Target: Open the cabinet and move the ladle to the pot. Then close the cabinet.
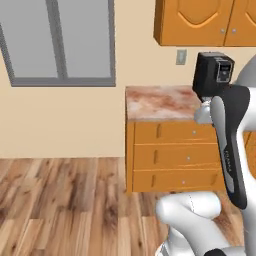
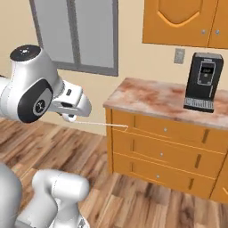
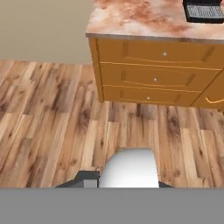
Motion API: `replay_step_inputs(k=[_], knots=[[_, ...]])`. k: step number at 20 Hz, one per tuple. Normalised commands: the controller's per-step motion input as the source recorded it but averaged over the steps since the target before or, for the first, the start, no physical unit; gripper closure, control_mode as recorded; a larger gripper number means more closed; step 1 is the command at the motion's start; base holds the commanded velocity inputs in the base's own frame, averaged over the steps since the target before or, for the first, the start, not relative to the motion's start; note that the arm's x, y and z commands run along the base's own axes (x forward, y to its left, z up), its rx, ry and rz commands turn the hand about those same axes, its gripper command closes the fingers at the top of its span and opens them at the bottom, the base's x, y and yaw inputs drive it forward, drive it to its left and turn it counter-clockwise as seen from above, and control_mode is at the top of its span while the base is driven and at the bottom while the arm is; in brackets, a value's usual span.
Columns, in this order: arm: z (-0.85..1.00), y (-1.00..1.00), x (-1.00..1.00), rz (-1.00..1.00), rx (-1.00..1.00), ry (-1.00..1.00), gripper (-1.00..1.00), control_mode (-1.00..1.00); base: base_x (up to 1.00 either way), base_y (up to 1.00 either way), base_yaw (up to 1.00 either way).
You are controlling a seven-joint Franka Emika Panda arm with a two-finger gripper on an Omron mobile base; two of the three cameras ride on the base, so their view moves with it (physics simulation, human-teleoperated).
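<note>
Upper right of frame: cabinet (image 2: 180, 22), both doors shut, ladle no longer behind them but in my claw. Mid right: tabletop (image 2: 151, 95) bearing black coffee machine (image 2: 203, 82). Lower centre: drawers (image 3: 153, 78). My claw closed on the ladle, parked away from the knobs.

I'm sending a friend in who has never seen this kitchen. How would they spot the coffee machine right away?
Start at the orange drawer unit with the pink marbled counter, below the orange wall cabinet. On that counter, toward the back wall beneath a small grey wall outlet, stands the coffee machine. It is an upright black box with a small display on its front, dark against all the orange wood.
</note>
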Motion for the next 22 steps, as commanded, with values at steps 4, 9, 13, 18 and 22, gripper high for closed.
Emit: replay_step_inputs(k=[4,9,13,18,22], knots=[[0.0,0.0,0.0,0.0,0.0,0.0,1.0,1.0,0.08,0.51,0.7],[0.0,0.0,0.0,0.0,0.0,0.0,1.0,1.0,0.07,0.47,0.7],[0.0,0.0,0.0,0.0,0.0,0.0,1.0,1.0,0.07,0.43,0.69],[0.0,0.0,0.0,0.0,0.0,0.0,1.0,1.0,0.04,0.43,0.68],[0.0,0.0,0.0,0.0,0.0,0.0,1.0,1.0,0.01,0.39,0.67]])
